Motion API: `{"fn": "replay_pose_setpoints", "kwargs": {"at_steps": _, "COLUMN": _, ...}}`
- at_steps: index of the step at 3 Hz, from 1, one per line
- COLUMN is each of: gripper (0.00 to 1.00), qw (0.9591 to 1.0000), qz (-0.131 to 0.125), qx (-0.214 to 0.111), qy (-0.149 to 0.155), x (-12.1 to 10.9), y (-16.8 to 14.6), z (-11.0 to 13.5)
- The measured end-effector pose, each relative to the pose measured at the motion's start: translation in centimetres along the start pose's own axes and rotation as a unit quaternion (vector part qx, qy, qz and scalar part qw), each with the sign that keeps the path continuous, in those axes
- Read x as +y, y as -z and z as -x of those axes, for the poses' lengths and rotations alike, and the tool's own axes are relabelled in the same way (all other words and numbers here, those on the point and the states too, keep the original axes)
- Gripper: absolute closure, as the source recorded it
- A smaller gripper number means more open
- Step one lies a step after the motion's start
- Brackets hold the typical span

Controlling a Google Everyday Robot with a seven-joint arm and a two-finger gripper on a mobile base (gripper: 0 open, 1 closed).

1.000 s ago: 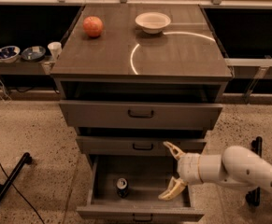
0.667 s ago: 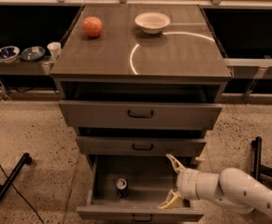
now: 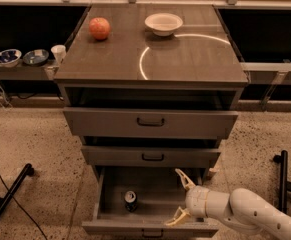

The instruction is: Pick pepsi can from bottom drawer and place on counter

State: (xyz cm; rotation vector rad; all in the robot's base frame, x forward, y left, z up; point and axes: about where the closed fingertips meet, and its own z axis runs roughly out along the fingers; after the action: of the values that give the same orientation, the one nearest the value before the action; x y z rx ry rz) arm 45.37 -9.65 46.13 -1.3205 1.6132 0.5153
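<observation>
The small dark blue pepsi can with a silver top (image 3: 130,201) stood upright in the open grey-brown bottom drawer (image 3: 135,227) - near the claw (image 3: 174,198), off to its left in the camera view, in line with its two widely spread yellowish fingers.

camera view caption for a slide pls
Open gripper in the pulled-out bottom drawer, beside the upright pepsi can, not touching it.

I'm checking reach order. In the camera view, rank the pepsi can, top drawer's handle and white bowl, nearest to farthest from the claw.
The claw, open, is at the right side of the bottom drawer.
1. pepsi can, just left of it in the drawer.
2. top drawer's handle, higher on the cabinet front.
3. white bowl, at the back of the counter.
</observation>
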Motion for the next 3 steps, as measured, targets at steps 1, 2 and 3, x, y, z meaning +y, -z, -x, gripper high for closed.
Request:
{"fn": "replay_pose_setpoints", "kwargs": {"at_steps": 1, "gripper": 0.0, "qw": 0.9998, "qz": -0.012, "qx": -0.004, "qy": -0.015, "x": -1.3, "y": -2.8, "z": -0.1}}
{"fn": "replay_pose_setpoints", "kwargs": {"at_steps": 2, "gripper": 0.0, "qw": 0.9961, "qz": -0.06, "qx": 0.021, "qy": -0.06, "x": -2.6, "y": -9.1, "z": -3.2}}
{"fn": "replay_pose_setpoints", "kwargs": {"at_steps": 3, "gripper": 0.0, "qw": 0.9919, "qz": -0.087, "qx": 0.048, "qy": -0.079, "x": -3.3, "y": -11.5, "z": -5.1}}
